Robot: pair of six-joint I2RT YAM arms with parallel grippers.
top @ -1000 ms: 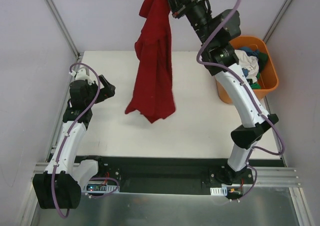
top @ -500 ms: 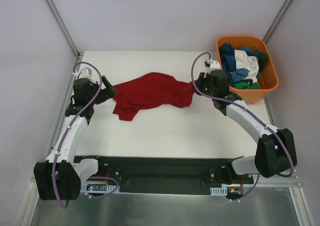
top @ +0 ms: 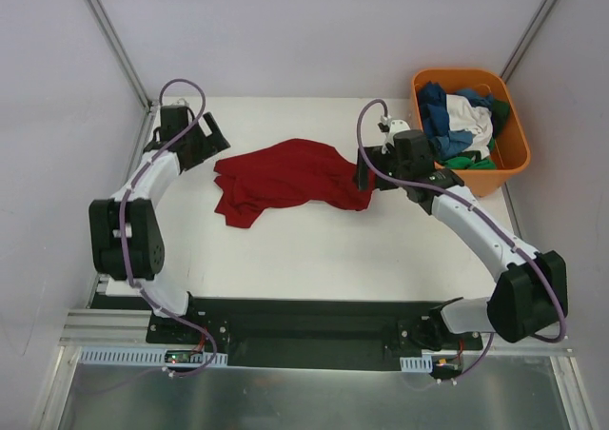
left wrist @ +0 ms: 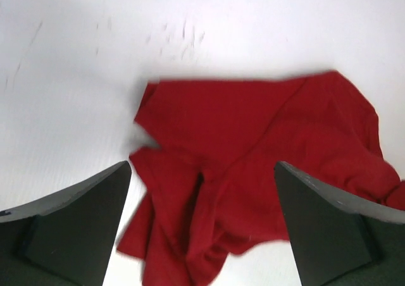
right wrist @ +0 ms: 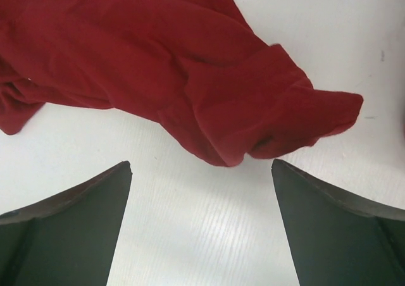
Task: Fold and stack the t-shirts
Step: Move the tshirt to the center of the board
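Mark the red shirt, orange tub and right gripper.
red shirt (top: pixel 285 175), top view, middle of cloth
orange tub (top: pixel 504 171), top view, near wall
right gripper (right wrist: pixel 201 164), right wrist view, midway between fingertips

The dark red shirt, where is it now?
Top view: the dark red shirt lies crumpled on the table, toward its far edge, left of the orange tub.

A white table (top: pixel 314 249) fills the centre of the frame, enclosed by pale grey walls (top: pixel 285 30) and slanting metal struts (top: pixel 109 35), under even light.
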